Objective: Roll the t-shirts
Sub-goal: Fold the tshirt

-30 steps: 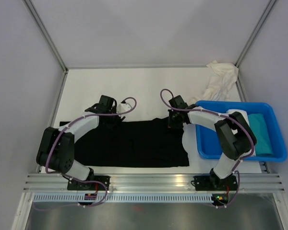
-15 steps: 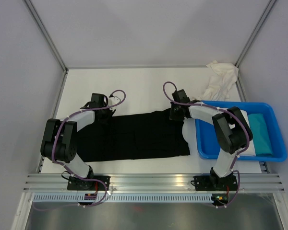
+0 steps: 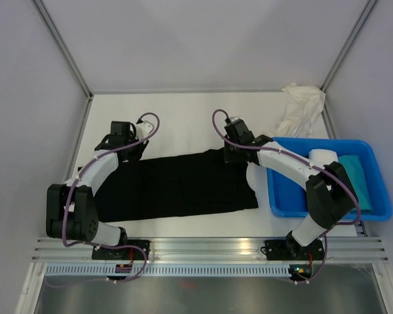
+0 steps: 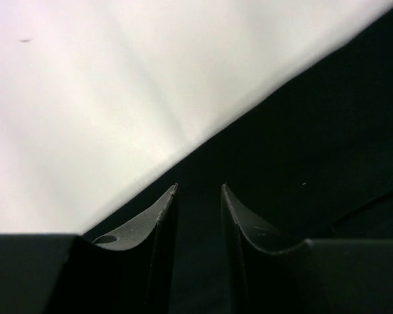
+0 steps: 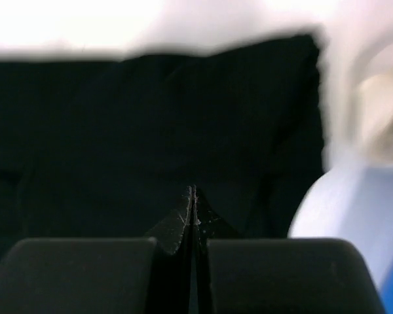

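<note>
The white table [image 3: 183,118] carries everything, and the biggest thing on it is the black t-shirt [image 3: 177,186], spread flat in a long band across the near middle, between my two arms. Just beside its right end stands the blue tub [image 3: 285,193], with a teal t-shirt [image 3: 357,180] lying along its right side and a white roll of cloth [image 3: 322,157] at its far edge. A cream-white t-shirt [image 3: 301,108] lies crumpled in the far right corner, beyond the tub. My left claw [image 4: 198,188] sits low over the black shirt's far left edge. Its fingers are a narrow gap apart with dark cloth showing between them, and I cannot tell whether any of it is caught. My right claw [image 5: 193,190] is at the shirt's far right corner, closed tip to tip over the black cloth, and I cannot tell whether fabric is pinched there.
</note>
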Controlling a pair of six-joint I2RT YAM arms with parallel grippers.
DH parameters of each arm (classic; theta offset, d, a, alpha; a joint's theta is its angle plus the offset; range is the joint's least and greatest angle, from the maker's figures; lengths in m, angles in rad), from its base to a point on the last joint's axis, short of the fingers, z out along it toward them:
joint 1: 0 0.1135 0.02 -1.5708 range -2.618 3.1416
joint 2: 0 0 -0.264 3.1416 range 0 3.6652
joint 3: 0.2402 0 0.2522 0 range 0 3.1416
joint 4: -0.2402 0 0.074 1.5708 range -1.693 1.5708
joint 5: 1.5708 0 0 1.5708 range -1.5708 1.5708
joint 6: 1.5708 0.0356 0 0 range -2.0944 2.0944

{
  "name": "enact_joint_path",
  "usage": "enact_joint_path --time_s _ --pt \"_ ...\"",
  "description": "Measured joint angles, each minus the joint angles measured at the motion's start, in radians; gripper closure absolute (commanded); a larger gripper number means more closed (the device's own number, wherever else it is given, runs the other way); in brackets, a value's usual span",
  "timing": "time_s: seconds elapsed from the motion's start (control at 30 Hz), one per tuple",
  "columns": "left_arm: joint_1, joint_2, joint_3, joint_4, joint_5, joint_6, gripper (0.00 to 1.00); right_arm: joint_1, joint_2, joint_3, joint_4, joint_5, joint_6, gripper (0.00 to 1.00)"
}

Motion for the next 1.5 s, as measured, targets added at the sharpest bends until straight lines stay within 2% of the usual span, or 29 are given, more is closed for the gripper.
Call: enact_joint_path --time_s 0.13,0.27,0.37,0.47,0.53,0.67,0.83,1.03,1.17,1.27,1.5 --pt "0.099 -0.068 0.012 -0.027 0.004 0.000 0.62 0.078 -0.098 -0.176 0.036 -0.049 0.052 1.00" --pt "0.299 -0.046 -0.003 -0.031 -0.005 0.002 0.62 0.080 -0.105 -0.340 0.037 -0.069 0.104 1.00" --pt "0.427 0.016 -0.043 -0.012 -0.026 0.010 0.63 0.072 -0.103 -0.363 0.060 -0.071 0.125 1.00" --pt "0.504 0.111 -0.082 0.026 -0.027 0.021 0.63 0.071 -0.101 -0.366 0.074 -0.067 0.129 1.00" --pt "0.531 0.120 -0.080 0.084 -0.047 0.041 0.63 0.066 -0.098 -0.366 0.084 -0.067 0.129 1.00" --pt "0.549 0.129 -0.091 0.142 -0.047 0.053 0.63 0.062 -0.094 -0.349 0.070 -0.057 0.125 1.00" --pt "0.550 0.102 -0.103 0.123 -0.029 0.054 0.60 0.059 -0.096 -0.268 -0.054 0.016 0.084 1.00" --pt "0.554 -0.053 -0.109 0.032 0.016 0.053 0.53 0.087 -0.205 -0.231 -0.175 0.079 0.081 0.99" --pt "0.554 -0.122 -0.092 -0.008 0.051 0.050 0.53 0.114 -0.276 -0.359 -0.140 0.012 0.135 1.00" --pt "0.554 -0.124 -0.067 -0.052 0.082 0.044 0.52 0.119 -0.259 -0.471 -0.103 -0.032 0.179 1.00" --pt "0.554 -0.132 -0.045 -0.126 0.116 0.041 0.52 0.086 -0.155 -0.426 -0.004 -0.092 0.199 1.00"
